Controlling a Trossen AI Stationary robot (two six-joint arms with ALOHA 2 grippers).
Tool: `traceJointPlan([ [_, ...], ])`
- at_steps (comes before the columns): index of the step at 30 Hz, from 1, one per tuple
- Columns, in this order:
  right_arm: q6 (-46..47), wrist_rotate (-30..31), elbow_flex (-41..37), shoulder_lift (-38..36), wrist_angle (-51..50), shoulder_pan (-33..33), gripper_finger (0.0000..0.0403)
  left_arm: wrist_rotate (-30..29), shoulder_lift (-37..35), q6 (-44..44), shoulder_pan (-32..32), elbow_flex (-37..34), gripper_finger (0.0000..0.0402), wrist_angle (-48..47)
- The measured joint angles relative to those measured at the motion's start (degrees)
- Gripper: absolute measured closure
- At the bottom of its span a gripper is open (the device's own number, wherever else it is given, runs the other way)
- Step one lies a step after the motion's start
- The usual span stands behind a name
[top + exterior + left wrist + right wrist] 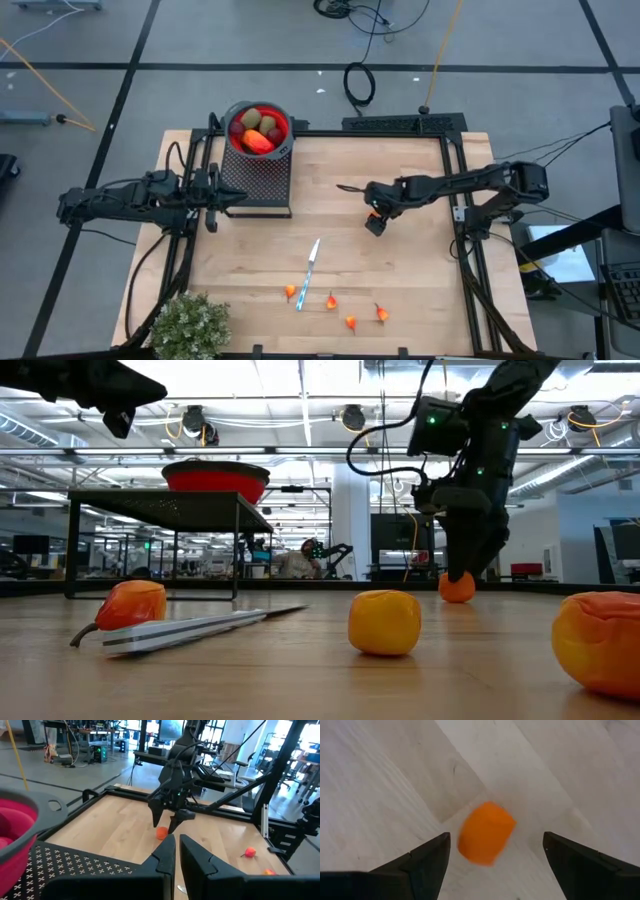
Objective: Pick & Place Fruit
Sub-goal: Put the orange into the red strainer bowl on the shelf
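Red bowl holds several toy fruits. Right tool wide open over small orange ball, ungrasped. Left tool narrow, empty; five small orange fruits remain on table.

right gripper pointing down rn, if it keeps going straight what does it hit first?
Most likely the small orange fruit on the table: it sits between the open fingers of the right gripper, directly below. Gap left is hard to judge.
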Motion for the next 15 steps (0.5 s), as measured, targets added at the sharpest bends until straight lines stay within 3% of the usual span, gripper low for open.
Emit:
traceJointPlan([
  [15,-0.9,-0.1,0.0,1.1,-1.3,-0.1,0.0107,0.0,0.0,-0.1,0.0,0.0,0.0378,0.0],
])
